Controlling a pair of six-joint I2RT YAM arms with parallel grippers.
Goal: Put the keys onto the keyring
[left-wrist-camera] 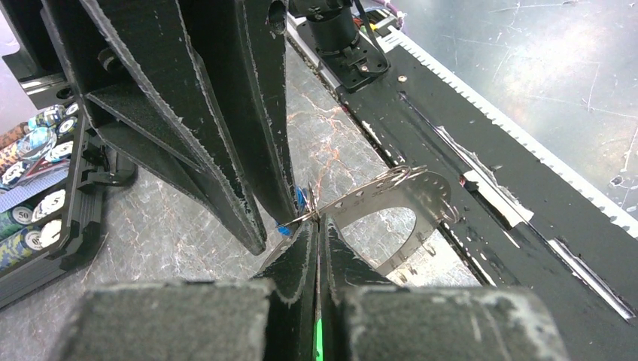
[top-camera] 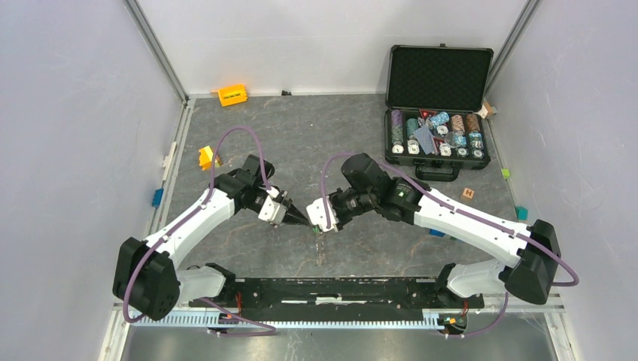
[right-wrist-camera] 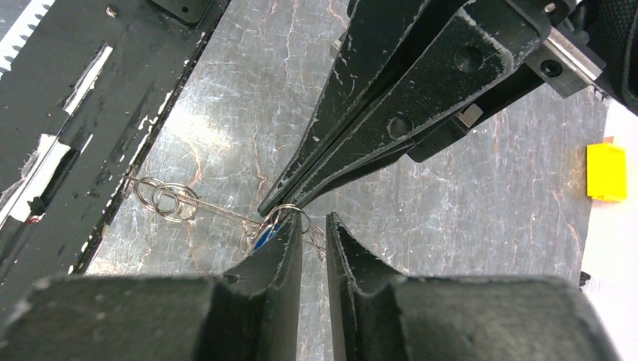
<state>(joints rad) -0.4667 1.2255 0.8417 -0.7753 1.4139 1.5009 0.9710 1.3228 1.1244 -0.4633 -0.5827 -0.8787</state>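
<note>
Grey table [right-wrist-camera: 466, 226] below. Mid-frame, left gripper [left-wrist-camera: 317, 229] squeezes the keyring [left-wrist-camera: 421, 188] tight; right gripper [right-wrist-camera: 314, 222] is a little open, so the blue key [right-wrist-camera: 263, 237] could slip off.

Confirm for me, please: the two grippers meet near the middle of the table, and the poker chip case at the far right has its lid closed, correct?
Not quite: the case has its lid open, standing upright behind the chips, as the top external view shows. The left gripper and right gripper do meet near the middle of the table.
</note>
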